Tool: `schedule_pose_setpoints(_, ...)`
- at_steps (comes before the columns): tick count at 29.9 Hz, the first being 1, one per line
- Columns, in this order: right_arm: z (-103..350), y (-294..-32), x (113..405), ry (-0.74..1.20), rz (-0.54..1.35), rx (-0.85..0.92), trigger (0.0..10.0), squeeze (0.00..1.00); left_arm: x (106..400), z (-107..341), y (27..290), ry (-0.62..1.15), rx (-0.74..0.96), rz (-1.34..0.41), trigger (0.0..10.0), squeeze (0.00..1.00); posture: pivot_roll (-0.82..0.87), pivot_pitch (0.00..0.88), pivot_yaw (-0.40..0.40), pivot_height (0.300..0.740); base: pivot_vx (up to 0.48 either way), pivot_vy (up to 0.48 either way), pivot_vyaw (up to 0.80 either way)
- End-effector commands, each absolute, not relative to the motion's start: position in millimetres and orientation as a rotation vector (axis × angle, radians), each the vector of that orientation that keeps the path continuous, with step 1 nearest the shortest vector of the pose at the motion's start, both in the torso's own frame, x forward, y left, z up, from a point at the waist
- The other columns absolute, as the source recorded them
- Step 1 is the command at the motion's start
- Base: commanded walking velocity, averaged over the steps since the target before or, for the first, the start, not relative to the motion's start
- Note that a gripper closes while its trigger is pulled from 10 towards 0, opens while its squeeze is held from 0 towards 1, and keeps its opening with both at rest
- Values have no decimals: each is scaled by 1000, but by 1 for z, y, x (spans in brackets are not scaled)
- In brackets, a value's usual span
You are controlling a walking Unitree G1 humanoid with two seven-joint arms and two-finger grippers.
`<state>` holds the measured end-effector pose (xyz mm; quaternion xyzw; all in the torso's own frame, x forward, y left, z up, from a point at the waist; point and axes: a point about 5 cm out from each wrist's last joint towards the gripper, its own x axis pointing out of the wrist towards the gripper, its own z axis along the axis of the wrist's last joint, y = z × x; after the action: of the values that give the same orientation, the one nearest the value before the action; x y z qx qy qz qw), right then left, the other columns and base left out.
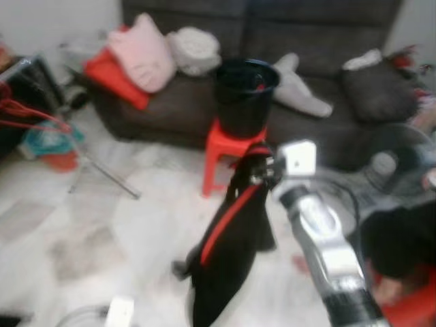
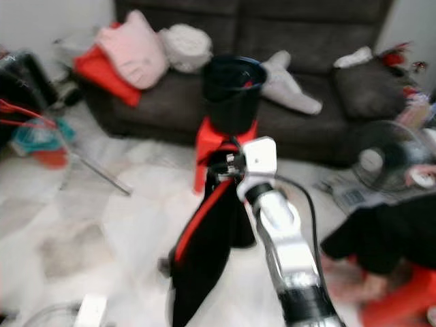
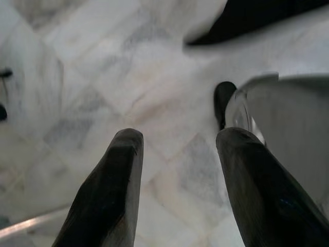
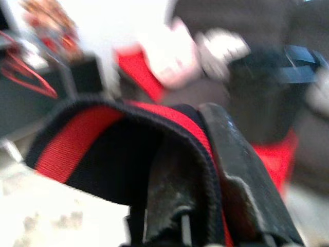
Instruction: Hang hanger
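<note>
My right gripper point(image 1: 257, 170) is raised in front of me and shut on the top of a black garment with a red stripe point(image 1: 228, 252), which hangs down toward the floor. In the right wrist view the red-striped fabric point(image 4: 103, 154) folds over one black finger point(image 4: 231, 170); whether a hanger is inside it I cannot tell. Red hangers point(image 1: 27, 116) hang at the far left on a metal drying rack point(image 1: 102, 170). My left gripper point(image 3: 177, 139) hangs low and open over the marble floor, holding nothing.
A black bin point(image 1: 245, 95) stands on a red stool point(image 1: 218, 153) straight ahead, before a dark sofa point(image 1: 327, 34) strewn with cushions and clothes. A floor fan point(image 1: 398, 160) and a person in dark clothes sit at the right. Pale marble floor lies between me and the rack.
</note>
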<state>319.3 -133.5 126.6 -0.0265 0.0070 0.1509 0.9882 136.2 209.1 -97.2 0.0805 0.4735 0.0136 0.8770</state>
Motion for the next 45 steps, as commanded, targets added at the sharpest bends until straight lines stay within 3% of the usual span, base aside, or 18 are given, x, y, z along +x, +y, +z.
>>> schedule_pose_setpoints(1, 110, -147, 322, 78, 235, -56, 10000, 0, 148, -92, 212, 957, 179, 33, 10000, 0, -28, 74, 2, 740, 0, 0, 0)
schedule_pose_setpoints(8, 39, -181, 309, 345, 84, 34, 10000, 0, 150, -92, 211, 955, 173, 39, 10000, 0, -17, 78, -2, 740, 0, 0, 0)
schedule_pose_setpoints(17, -14, -194, 277, 588, -10, 8, 10000, 0, 150, -92, 210, 955, 165, 42, 10000, 0, -17, 80, -1, 740, 0, 0, 0)
schedule_pose_setpoints(32, -68, -199, 209, 854, -114, -2, 10000, 0, 148, -94, 206, 963, 138, 49, 10000, 0, -7, 70, -11, 740, 0, 0, 0)
schedule_pose_setpoints(45, -79, -208, 187, 914, -157, -19, 10000, 0, 147, -94, 205, 963, 142, 39, 10000, 0, -10, 52, -14, 740, 0, 0, 0)
